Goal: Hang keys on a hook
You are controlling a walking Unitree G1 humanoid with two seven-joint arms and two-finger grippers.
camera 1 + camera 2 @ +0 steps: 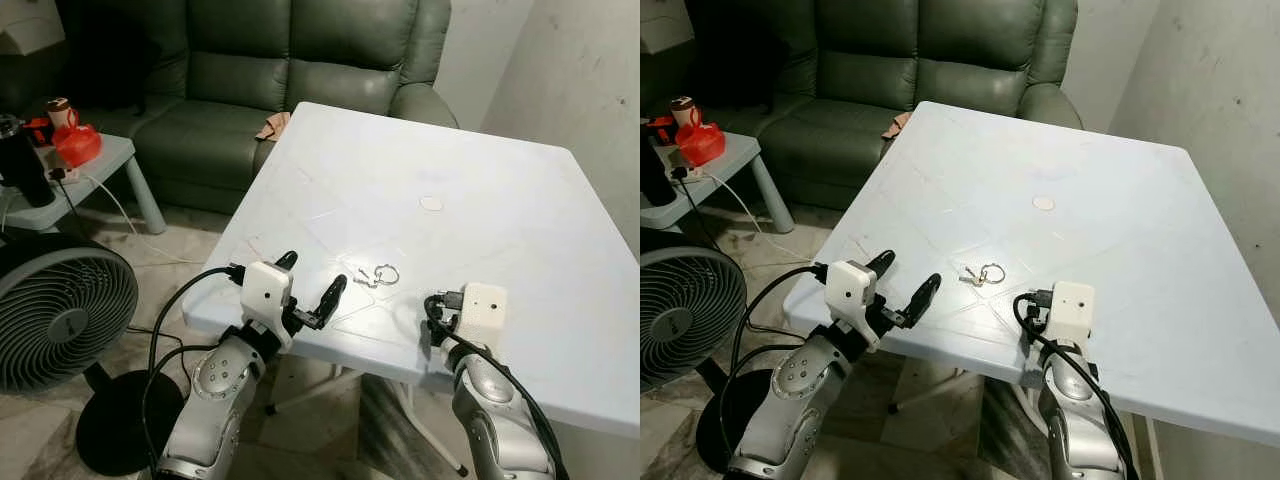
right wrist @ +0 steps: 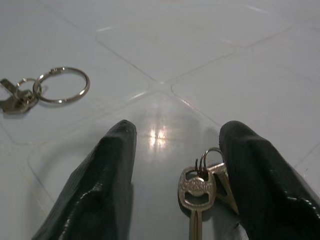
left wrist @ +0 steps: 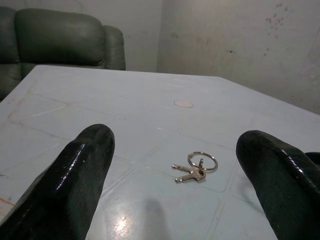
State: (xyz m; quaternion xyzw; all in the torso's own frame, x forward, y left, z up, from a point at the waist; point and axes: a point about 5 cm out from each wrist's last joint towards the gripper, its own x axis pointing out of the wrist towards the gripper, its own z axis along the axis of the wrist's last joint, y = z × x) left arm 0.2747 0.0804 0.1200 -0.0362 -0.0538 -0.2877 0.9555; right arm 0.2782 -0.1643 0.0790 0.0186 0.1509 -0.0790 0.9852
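Note:
A key ring with small keys [image 1: 378,275] lies on the white table [image 1: 520,220] near its front edge. My left gripper [image 1: 313,272] hovers at the table's front left edge, open, pointing toward those keys [image 3: 196,167], which lie a short way ahead of it. My right gripper [image 2: 175,130] is low over the front edge under its white wrist housing [image 1: 482,310], open. A second bunch of keys [image 2: 200,187] sits between its fingers, its ring against one finger [image 2: 260,175]. I cannot tell whether it hangs or rests on the table. The first key ring [image 2: 45,90] lies ahead of it.
A small round white disc [image 1: 431,203] sits mid-table. Behind the table is a green sofa [image 1: 300,60]. A black floor fan [image 1: 55,310] stands at the left, beside a low side table [image 1: 100,165] with a red object and a dark bottle. A wall runs along the right.

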